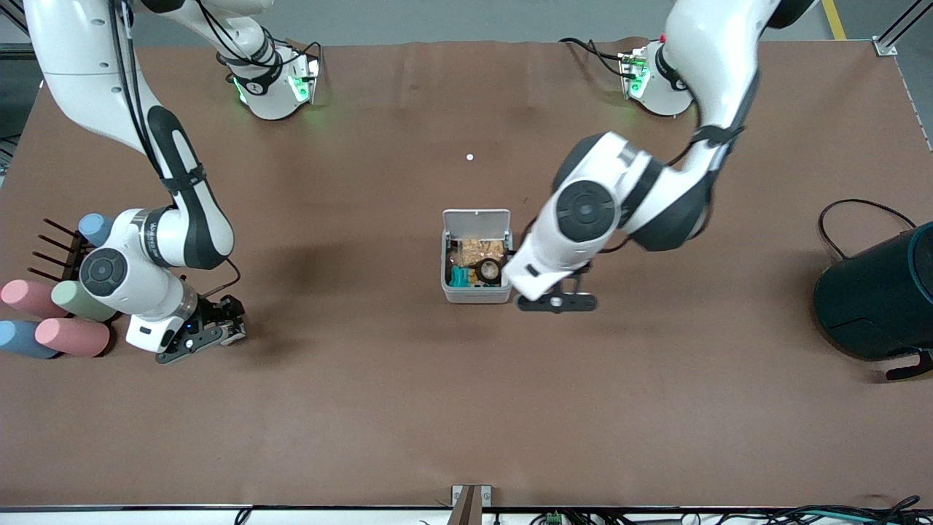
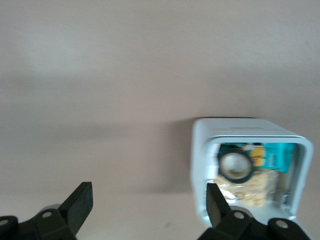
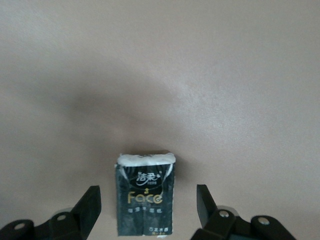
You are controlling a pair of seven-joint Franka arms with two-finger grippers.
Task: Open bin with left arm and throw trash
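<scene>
The light-grey bin [image 1: 466,294] stands mid-table with its white lid [image 1: 477,219] swung up open. Inside lie the black tape ring [image 1: 488,271], a teal packet and snack wrappers; the ring also shows in the left wrist view [image 2: 235,167]. My left gripper [image 1: 557,301] is open and empty, high beside the bin [image 2: 200,165] toward the left arm's end; its fingers hold nothing [image 2: 148,200]. My right gripper [image 1: 219,329] is open near the right arm's end. In the right wrist view [image 3: 148,200] it straddles a black shiny packet [image 3: 145,190] lying on the table, fingers apart from it. The front view hides that packet.
Several pastel cylinders on a black rack [image 1: 55,313] stand close to the right gripper at the table's end. A large dark teal cylinder [image 1: 878,299] with a cable loop [image 1: 860,211] sits at the left arm's end. A tiny white dot [image 1: 469,157] lies farther from the front camera than the bin.
</scene>
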